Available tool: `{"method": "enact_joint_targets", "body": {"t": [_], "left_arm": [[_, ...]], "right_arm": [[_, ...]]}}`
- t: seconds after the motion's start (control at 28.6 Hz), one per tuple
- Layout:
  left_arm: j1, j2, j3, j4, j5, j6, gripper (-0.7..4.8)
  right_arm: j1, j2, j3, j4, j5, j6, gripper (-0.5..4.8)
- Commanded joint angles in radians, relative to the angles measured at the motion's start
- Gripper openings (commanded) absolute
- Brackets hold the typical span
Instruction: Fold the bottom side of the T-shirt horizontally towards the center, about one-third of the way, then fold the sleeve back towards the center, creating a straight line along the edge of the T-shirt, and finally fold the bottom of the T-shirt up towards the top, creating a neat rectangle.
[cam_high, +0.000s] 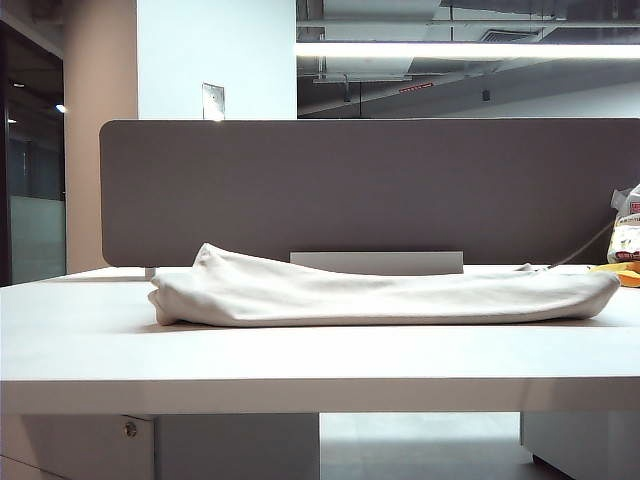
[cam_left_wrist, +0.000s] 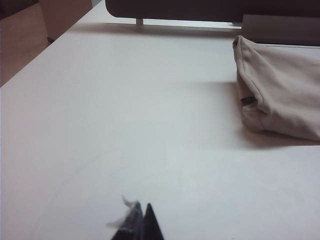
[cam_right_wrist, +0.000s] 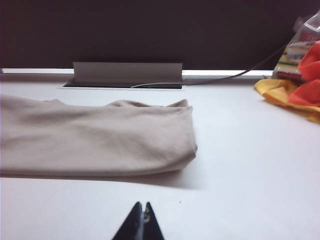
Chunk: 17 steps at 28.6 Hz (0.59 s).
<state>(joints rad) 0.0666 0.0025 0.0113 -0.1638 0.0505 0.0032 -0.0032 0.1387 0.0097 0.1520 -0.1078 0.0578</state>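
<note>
The T-shirt (cam_high: 385, 295) lay folded into a long flat bundle across the desk (cam_high: 300, 360), apparently finished. Both claws, left (cam_left_wrist: 141, 222) and right (cam_right_wrist: 142, 220), were closed, empty, at six o'clock of it.

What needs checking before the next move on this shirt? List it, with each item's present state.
1. T-shirt folded into a compact shape: ok, it lies as a long folded bundle on the table.
2. Fold edges straight and neat: cannot tell, the views are too low to see its outline.
3. Left gripper off the cloth: ok, shut, over bare table short of the shirt's end.
4. Right gripper off the cloth: ok, shut, in front of the shirt's other end.
5. Nothing held: ok, both grippers hold nothing.
6. Clutter clear of the shirt: ok, the yellow and red things lie apart from it.
</note>
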Motion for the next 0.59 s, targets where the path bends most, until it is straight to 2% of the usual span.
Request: {"method": "enact_joint_targets", "body": {"t": [0.03, 0.17, 0.38, 0.59], "left_arm": [[0.000, 0.001, -0.004, -0.003, 0.002, -0.003, -0.06], [0.000, 0.001, -0.004, -0.003, 0.002, -0.003, -0.05], [0.000, 0.001, -0.004, -0.003, 0.002, -0.003, -0.05], [0.000, 0.001, -0.004, -0.004, 0.002, -0.003, -0.05]], "right_arm": [[0.000, -0.056, -0.005, -0.095, 0.005, -0.046, -0.05], [0.000, -0.134, -0.005, -0.216, 0.005, -0.109, -0.05], [0.000, -0.136, -0.005, -0.283, 0.019, -0.140, -0.05], [0.001, -0.136, -0.005, -0.282, 0.050, -0.140, -0.05]]}}
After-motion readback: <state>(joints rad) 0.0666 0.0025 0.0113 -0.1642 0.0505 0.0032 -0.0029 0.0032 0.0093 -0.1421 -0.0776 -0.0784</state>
